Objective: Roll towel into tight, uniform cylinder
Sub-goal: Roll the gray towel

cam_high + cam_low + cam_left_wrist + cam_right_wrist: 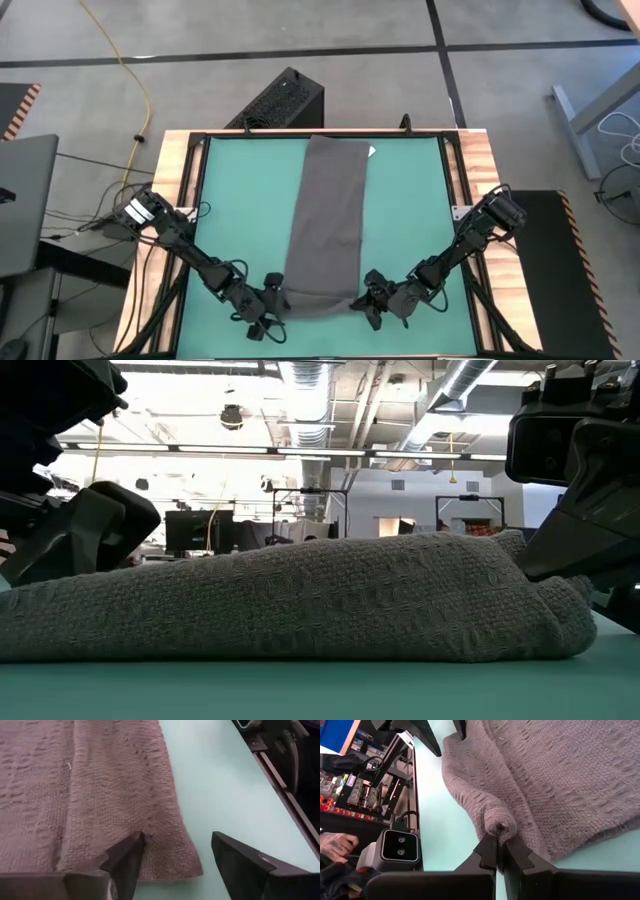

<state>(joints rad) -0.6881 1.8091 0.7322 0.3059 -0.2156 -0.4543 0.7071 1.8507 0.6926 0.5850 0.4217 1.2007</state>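
Note:
The dark grey towel (326,225) lies lengthwise down the middle of the green mat (420,220), its white tag (371,152) at the far right corner. My left gripper (177,845) is open at the towel's near left corner (285,308). One finger is on the cloth and the other over the bare mat. My right gripper (501,851) is shut on a bunch of cloth at the towel's near right corner (352,300). In the low view the towel's near end (300,600) fills the picture, between the two arms. My left gripper touches the towel only with one fingertip (136,844), set down on the top of the cloth just in from the near left corner (150,837), where the cloth puckers. The other finger (225,845) stands over the mat, clear of the cloth's edge. My right gripper pinches a small gathered bunch of cloth (498,826) at the towel's near right corner between its two fingertips, coming low from the table's right near side. The bunch is pulled up into a rounded nub; the towel beyond it lies slack on the mat.
The mat is framed by black rails and wooden borders (480,160). Bare mat lies on both sides of the towel. A black box (285,100) stands on the floor beyond the far edge. A person's hand (335,842) shows off the table in the right wrist view.

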